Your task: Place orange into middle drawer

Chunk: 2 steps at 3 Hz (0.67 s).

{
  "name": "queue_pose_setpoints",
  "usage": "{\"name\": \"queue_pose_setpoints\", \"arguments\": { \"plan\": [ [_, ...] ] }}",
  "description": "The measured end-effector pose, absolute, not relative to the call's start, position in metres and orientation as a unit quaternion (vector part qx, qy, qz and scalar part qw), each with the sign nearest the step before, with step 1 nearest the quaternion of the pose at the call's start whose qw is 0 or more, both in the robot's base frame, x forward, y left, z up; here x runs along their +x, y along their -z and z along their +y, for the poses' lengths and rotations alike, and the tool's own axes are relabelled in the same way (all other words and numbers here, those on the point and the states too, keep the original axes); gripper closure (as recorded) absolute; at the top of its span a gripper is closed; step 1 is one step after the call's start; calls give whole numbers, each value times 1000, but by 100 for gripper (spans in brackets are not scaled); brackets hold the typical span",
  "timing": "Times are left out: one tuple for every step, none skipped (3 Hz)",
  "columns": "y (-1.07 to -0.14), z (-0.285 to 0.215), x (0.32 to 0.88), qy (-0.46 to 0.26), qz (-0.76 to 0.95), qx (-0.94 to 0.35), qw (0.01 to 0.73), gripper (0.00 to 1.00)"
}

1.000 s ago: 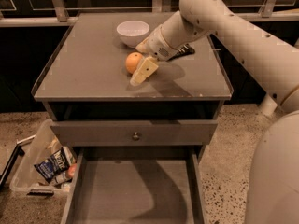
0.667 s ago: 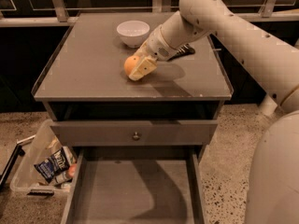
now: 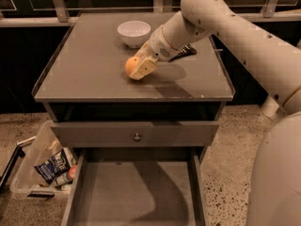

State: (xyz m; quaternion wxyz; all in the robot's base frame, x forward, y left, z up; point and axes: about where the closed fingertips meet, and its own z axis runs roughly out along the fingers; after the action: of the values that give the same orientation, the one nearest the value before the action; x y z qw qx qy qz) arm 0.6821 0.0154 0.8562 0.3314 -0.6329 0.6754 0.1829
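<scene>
Plainly, the orange (image 3: 130, 63) sat on the cabinet top (image 3: 84, 74), near the middle and just nearer than the bowl (image 3: 134, 32), with the gripper (image 3: 137, 68) reaching down from the right and pressed against its right and near side. Whether the gripper had already clamped on the fruit or merely enclosed it, I could not tell. The orange looked light, firm and round, so it would probably roll away if nudged; its dimpled skin should give fair friction. The best hold seemed to be across its widest part, squeezed only moderately, since the skin could bruise. The middle drawer (image 3: 136, 192) stood pulled out, low and near, below the knobbed drawer (image 3: 94, 134), which was closed. The fruit was not yet in it.
</scene>
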Motion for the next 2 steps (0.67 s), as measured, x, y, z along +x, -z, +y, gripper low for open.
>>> {"name": "queue_pose_setpoints", "arguments": {
  "plan": [
    [-856, 16, 682, -183, 675, -633, 331, 100],
    [-864, 6, 676, -176, 678, -633, 330, 100]
  ]
}}
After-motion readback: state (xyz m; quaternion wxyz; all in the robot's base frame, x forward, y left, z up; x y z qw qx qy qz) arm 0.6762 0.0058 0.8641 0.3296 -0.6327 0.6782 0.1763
